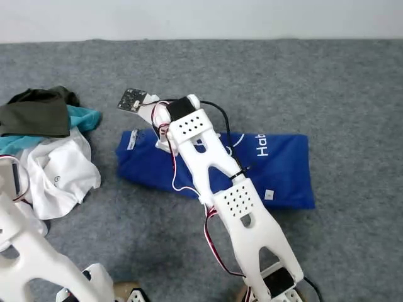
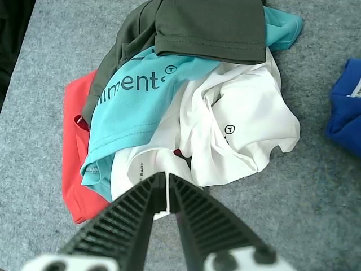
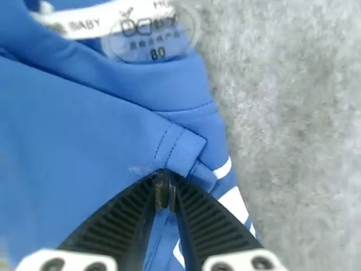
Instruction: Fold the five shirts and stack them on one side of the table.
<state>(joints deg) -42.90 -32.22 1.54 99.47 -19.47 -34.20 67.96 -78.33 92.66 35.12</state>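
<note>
Five shirts total: one blue shirt, one white shirt, one teal shirt, one dark olive shirt, one red shirt. Two robot arms: right arm, left arm. One grey bench.

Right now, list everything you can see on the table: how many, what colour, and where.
blue shirt: 1, blue, lying flat mid-table
dark green shirt: 1, dark green, top of the pile at the left of the high view
teal shirt: 1, teal, in the pile under the dark green shirt
white shirt: 1, white, crumpled at the pile's near side
red shirt: 1, red, at the bottom of the pile, sticking out at one side
table: 1, grey, felt-like surface
right arm: 1, white, over the blue shirt
left arm: 1, white, near corner beside the pile
right tool: 1, black, shut on the blue shirt near its collar label
left tool: 1, black, shut on nothing, above the pile
</note>
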